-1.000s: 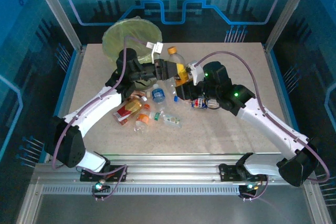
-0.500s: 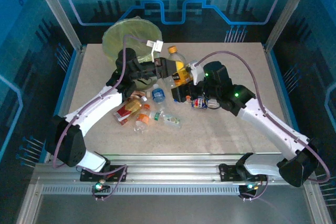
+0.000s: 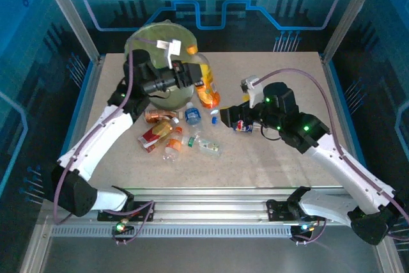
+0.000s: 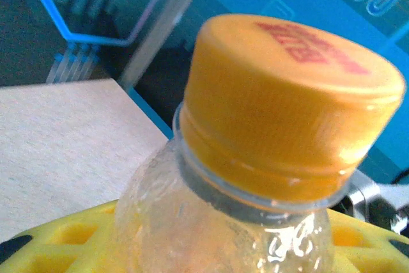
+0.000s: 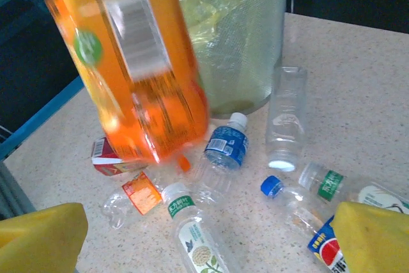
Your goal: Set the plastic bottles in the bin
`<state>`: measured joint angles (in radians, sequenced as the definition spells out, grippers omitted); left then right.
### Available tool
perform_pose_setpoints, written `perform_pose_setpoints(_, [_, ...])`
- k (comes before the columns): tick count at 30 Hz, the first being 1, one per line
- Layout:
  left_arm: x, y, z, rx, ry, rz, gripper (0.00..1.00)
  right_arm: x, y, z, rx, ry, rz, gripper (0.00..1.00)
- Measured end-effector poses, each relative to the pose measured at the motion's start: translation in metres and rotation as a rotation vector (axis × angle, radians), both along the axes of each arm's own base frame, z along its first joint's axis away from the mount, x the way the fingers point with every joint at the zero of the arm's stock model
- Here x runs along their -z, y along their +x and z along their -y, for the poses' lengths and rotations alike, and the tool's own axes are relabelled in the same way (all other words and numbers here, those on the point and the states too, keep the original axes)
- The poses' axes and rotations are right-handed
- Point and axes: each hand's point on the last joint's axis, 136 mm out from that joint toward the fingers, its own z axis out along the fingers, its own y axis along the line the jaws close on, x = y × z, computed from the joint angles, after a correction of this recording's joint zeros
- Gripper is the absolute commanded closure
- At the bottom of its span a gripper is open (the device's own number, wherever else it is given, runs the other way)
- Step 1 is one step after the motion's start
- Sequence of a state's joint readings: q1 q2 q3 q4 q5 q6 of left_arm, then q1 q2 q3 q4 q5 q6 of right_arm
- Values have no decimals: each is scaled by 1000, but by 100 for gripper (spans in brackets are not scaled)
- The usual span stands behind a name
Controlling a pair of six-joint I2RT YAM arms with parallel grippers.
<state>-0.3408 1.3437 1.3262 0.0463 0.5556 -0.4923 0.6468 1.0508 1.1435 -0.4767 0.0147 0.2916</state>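
**Top external view.** Holding the orange-labelled bottle (image 3: pixel 203 86) just below its neck in the left hand (image 3: pixel 190 76), tilted, at the right rim of the bin (image 3: pixel 148 38); not telling from here whether beside the rim or just over it. Hovering high over the bench (image 3: pixel 255 161) with the right hand (image 3: pixel 233 118), spread wide and carrying nothing, roughly above a red-and-blue-labelled bottle (image 3: pixel 243 126). Leaving the remaining bottles (image 3: pixel 176 133) lying loose in a cluster between the arms.

**Left wrist view.** Looking up the neck of the held bottle toward its orange cap (image 4: pixel 287 100), with the yellow pads (image 4: pixel 57 238) pressing against the clear body below.

**Right wrist view.** Showing the yellow fingertips (image 5: pixel 374 238) set far apart. Viewing a blue-labelled bottle (image 5: pixel 225 148) and a clear white-capped bottle (image 5: pixel 285 116) lying near the bin's base.

**Handling.** Judging these bottles as light, thin-walled, smooth and easily crushed, probably rolling when nudged. Advising a hold across the labelled mid-body with a moderate squeeze, avoiding the tapered neck.
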Motion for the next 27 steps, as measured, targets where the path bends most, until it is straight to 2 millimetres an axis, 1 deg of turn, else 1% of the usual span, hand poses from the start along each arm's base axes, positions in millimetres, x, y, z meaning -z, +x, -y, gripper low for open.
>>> perform_pose_setpoints(2, [-14, 8, -18, -66, 16, 24, 56, 0, 0, 6, 22, -8, 8, 0])
perform_pose_setpoints(4, [-27, 19, -40, -142, 32, 48, 56, 0, -1, 10, 38, -13, 14, 0])
perform_pose_setpoints(7, [-44, 32, -75, -251, 58, 75, 56, 2, 0, 13, 53, -20, 16, 0])
perform_pose_setpoints(9, [-58, 40, -94, -314, 79, 107, 55, 4, 0, 14, 58, -25, 15, 0])
perform_pose_setpoints(13, [-81, 56, -119, -407, 136, 174, 56, 8, 1, 16, 72, -29, 8, 0])
perform_pose_setpoints(15, [-87, 66, -128, -437, 169, 197, 56, 9, 2, 17, 80, -29, 5, 0])
perform_pose_setpoints(18, [-83, 87, -141, -480, 229, 196, 56, 10, 4, 19, 96, -20, 2, 0])
perform_pose_setpoints(20, [-74, 102, -148, -498, 272, 183, 56, 11, 6, 22, 108, -12, -2, 0])
perform_pose_setpoints(22, [-58, 119, -153, -508, 327, 154, 56, 11, 8, 25, 122, -2, -6, 0])
perform_pose_setpoints(26, [-26, 140, -156, -500, 419, 101, 56, 12, 12, 30, 147, 16, -11, 0])
perform_pose_setpoints(27, [-15, 145, -157, -494, 447, 82, 56, 12, 13, 31, 151, 21, -13, 0])
